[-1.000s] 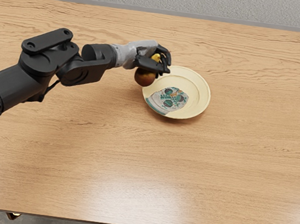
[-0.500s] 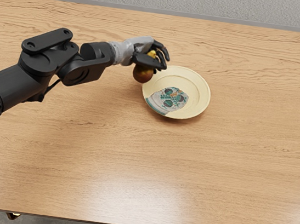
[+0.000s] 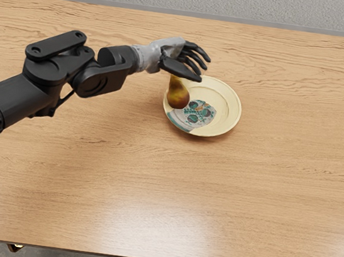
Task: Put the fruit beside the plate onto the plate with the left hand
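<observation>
Your left hand [image 3: 180,57] hangs over the far-left rim of the plate [image 3: 232,98], fingers spread and holding nothing. The fruit [image 3: 177,94], a yellow-brown pear, stands narrow end up on the plate's left edge, directly under the hand. Its tip is close beneath the thumb, and you cannot tell whether they touch. The cream, green-patterned plate sits on the wooden counter [image 3: 214,191].

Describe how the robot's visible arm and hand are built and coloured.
The left arm is matte black, with chunky rounded joint housings and a flat black bracket on its upper segment. The wrist section is light grey. The left hand has slim black fingers. No right arm shows.
</observation>
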